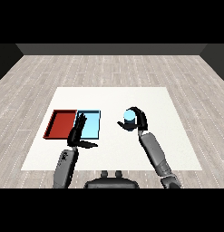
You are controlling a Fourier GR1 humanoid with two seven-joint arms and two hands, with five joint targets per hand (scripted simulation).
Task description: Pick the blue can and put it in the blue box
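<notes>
The blue can [129, 117] stands upright on the white table, right of the trays, inside the curl of my right hand [139, 121]. That hand's fingers arch over and round the can, with the thumb at its left side. The light blue tray [91, 127] lies left of the can, next to the red tray [60, 123]. My left hand [79, 133] hovers over the near left corner of the blue tray, fingers straight and pointing away, thumb sticking out to the right. It holds nothing.
The white table [168, 104] spreads wide to the right and behind the trays. A grey wooden floor surrounds it. Both forearms come in from the lower edge.
</notes>
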